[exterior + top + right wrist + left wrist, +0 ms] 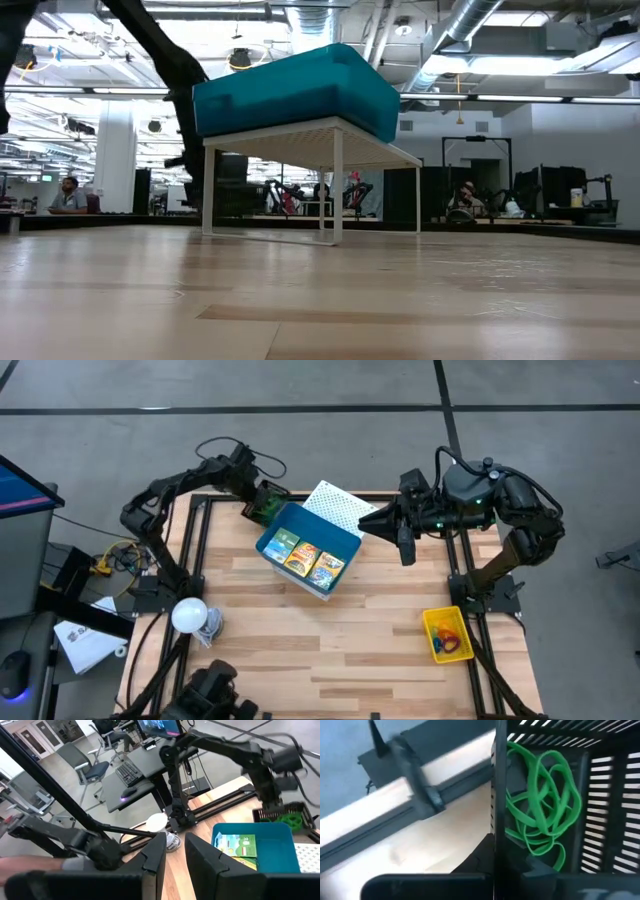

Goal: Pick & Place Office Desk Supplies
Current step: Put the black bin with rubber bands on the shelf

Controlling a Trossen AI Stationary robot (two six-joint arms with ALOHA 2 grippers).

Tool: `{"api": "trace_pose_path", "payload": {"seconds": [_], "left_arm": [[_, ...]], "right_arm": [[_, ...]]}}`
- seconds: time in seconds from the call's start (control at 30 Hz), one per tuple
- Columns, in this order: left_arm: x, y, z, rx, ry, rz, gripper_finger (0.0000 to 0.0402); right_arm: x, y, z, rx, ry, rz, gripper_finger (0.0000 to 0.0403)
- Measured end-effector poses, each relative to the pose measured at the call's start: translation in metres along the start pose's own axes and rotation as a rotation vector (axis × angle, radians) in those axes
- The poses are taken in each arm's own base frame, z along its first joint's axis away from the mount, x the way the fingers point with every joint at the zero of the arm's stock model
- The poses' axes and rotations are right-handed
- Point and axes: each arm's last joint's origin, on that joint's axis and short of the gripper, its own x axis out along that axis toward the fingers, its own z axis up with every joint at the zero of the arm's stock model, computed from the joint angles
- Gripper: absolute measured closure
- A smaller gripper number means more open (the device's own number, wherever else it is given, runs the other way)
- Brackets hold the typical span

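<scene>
A black mesh tray (pixel 266 509) with green rubber bands (pixel 540 805) inside sits at the table's far left, in my left gripper (pixel 256 496), which is shut on its wall. A blue tray (pixel 308 550) holding three crayon packs (pixel 301 556) rests tilted on a white mesh stand (pixel 337 190) at the table's middle. My right gripper (pixel 404 548) hovers just right of the blue tray (pixel 255 850), fingers narrowly open (pixel 175 852), touching nothing. A yellow tray (pixel 447 633) with orange- and blue-handled scissors lies near the right edge. My left gripper (pixel 497 857) pinches one side wall (pixel 495 815) of the black mesh tray, one finger (pixel 540 870) inside the tray beside the green bands and one finger (pixel 472 862) outside. Whether the tray rests on the table or is lifted, I cannot tell.
A white round bulb-like object (pixel 190 615) stands near the table's left near corner. Black frame rails run along the table's left and right sides (pixel 455 575). Bare wood lies across the near half of the table (pixel 330 650). People sit at desks in the room beyond.
</scene>
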Motion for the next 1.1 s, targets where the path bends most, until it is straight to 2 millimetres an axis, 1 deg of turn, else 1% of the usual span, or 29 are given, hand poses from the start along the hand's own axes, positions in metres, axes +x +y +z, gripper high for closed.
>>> {"api": "trace_pose_path", "payload": {"seconds": [0.07, 0.13, 0.23, 0.4, 0.47, 0.57, 0.67, 0.77, 0.93, 1.1], "left_arm": [[-0.016, 0.003, 0.002, -0.011, -0.017, -0.002, 0.0401], [-0.034, 0.004, 0.008, -0.016, -0.048, -0.001, 0.0401], [-0.06, 0.005, 0.022, -0.024, -0.082, 0.0, 0.0401], [-0.11, 0.001, 0.054, -0.016, -0.192, -0.013, 0.0401], [-0.124, -0.001, 0.066, -0.016, -0.192, -0.032, 0.0401], [-0.138, -0.006, 0.083, -0.012, -0.168, -0.051, 0.0401], [-0.142, -0.016, 0.097, 0.001, -0.135, -0.064, 0.0401], [-0.14, -0.03, 0.109, 0.008, -0.112, -0.098, 0.0401], [-0.123, -0.055, 0.122, 0.009, -0.073, -0.162, 0.0401], [-0.107, -0.084, 0.128, 0.018, -0.066, -0.19, 0.0401]], "right_arm": [[0.0, -0.001, -0.001, -0.008, 0.011, -0.006, 0.0334], [0.0, -0.001, -0.002, -0.019, 0.016, -0.008, 0.0334], [0.0, -0.001, -0.002, -0.031, 0.016, -0.008, 0.0334], [-0.002, 0.003, -0.003, -0.059, 0.021, 0.008, 0.0334], [-0.004, 0.005, -0.004, -0.067, 0.023, 0.018, 0.0334], [-0.005, 0.007, -0.007, -0.082, 0.044, 0.021, 0.0334], [-0.006, 0.009, -0.01, -0.091, 0.065, 0.024, 0.0334], [-0.007, 0.01, -0.013, -0.099, 0.084, 0.027, 0.0334], [-0.007, 0.011, -0.015, -0.104, 0.093, 0.027, 0.0334], [-0.008, 0.009, -0.017, -0.12, 0.124, 0.011, 0.0334]]}}
